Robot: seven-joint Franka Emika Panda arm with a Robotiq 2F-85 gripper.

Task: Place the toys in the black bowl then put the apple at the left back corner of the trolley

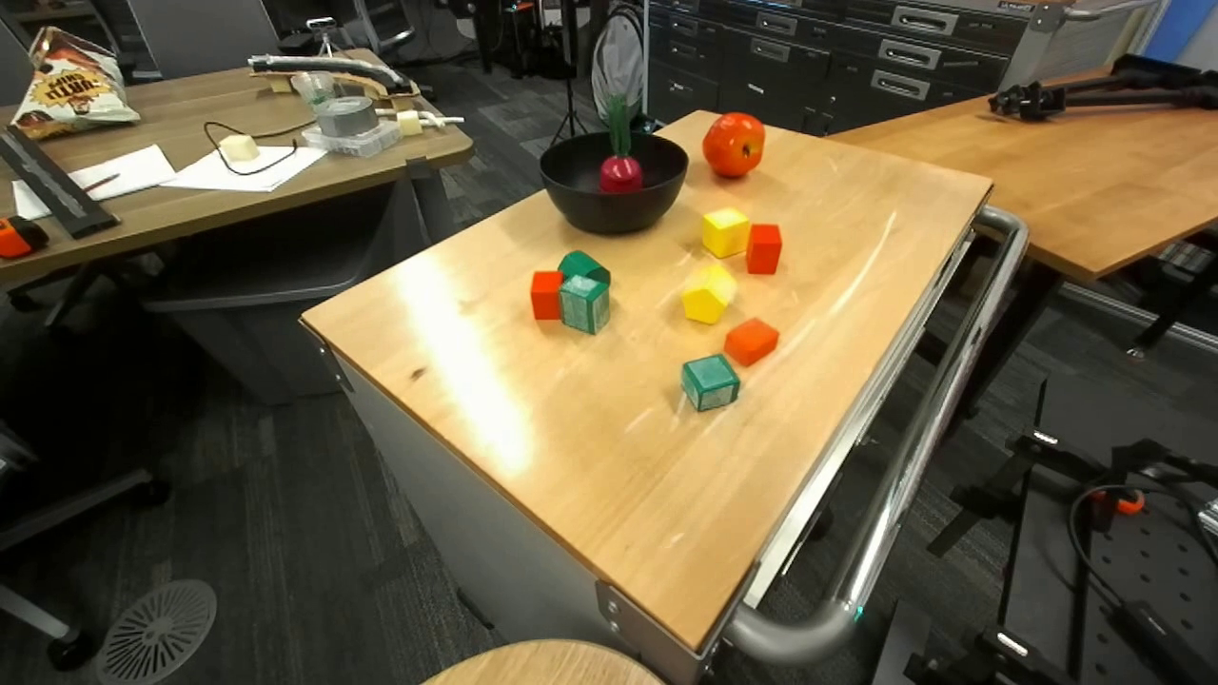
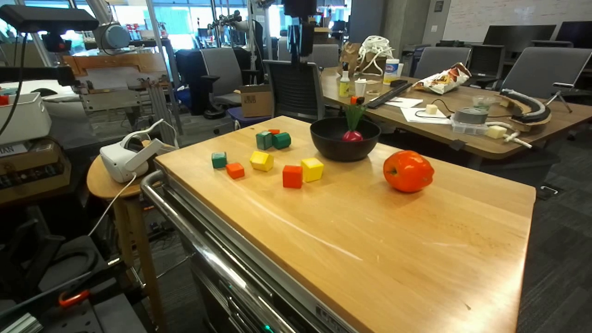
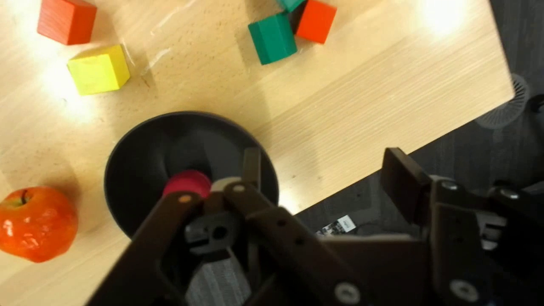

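Pincer point(image 3: 323, 174) fingers stand wide apart with nothing between them in the wrist view, hanging well above the trolley's surface point(image 2: 393, 231). The step in hand, I judge, is gathering the toys, with eight blocks left to do.

Left to right in an exterior view: the teal block point(image 2: 219, 160) and orange block point(image 2: 235, 170) lie just beside each other, so close on faces away from that gap, or the neighbour may get shoved. The yellow five-sided block point(image 2: 262, 161) is freer; its flat ends should hold better than its slanted sides. Next comes a tight bunch, the second teal block point(image 2: 264, 140), red block point(image 2: 274, 131) and green block point(image 2: 281, 140): take an outer one first, straight down. The second red block point(image 2: 292, 177) and yellow cube point(image 2: 312, 169) also call for a careful turn of the fingers.

The black bowl point(image 2: 342, 151) follows, the crimson leafy toy point(image 2: 353, 135) inside, leaves above the rim. Release low over its bare side, so blocks neither bounce nor catch. Rightmost, apart from the bowl, sits the apple point(image 2: 409, 171); leave it for last, gripped wide and centred.
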